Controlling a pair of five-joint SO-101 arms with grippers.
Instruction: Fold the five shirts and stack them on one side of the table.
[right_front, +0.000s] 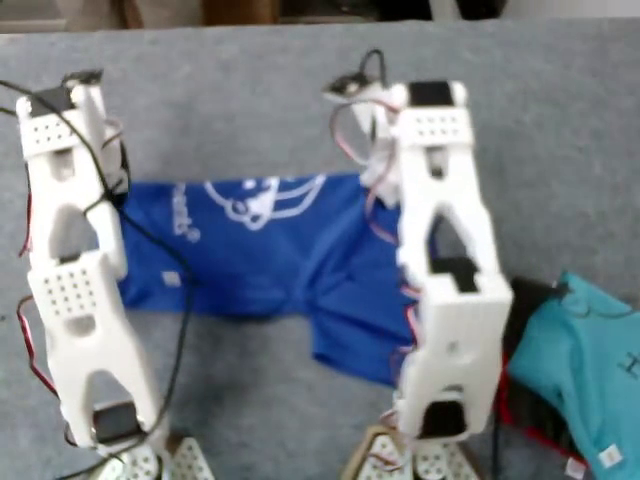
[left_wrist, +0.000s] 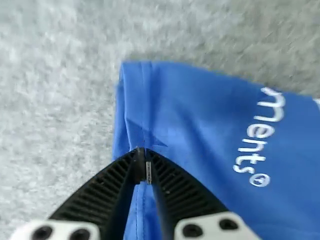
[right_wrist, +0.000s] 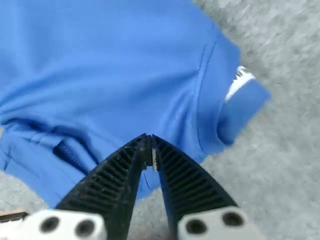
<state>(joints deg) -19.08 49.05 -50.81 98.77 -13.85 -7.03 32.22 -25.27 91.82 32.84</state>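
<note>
1. A grey, carpet-like table (right_front: 250, 90) fills the scene.
2. The blue shirt (right_front: 270, 250) lies near the middle, white print (right_front: 260, 200) facing up, its lower part bunched towards the right arm (right_front: 445, 270).
3. The left gripper (left_wrist: 142, 162) sits at the shirt's hemmed edge beside the lettering. Its jaws are pressed together, and small creases fan out from the tips. I cannot tell whether cloth is caught.
4. The right gripper (right_wrist: 148, 147) is over the rumpled blue cloth near the collar bearing a white label (right_wrist: 237, 82), jaws likewise closed tip to tip.
5. A teal shirt (right_front: 580, 350) lies at the table's right edge, apart from the blue one.
</note>
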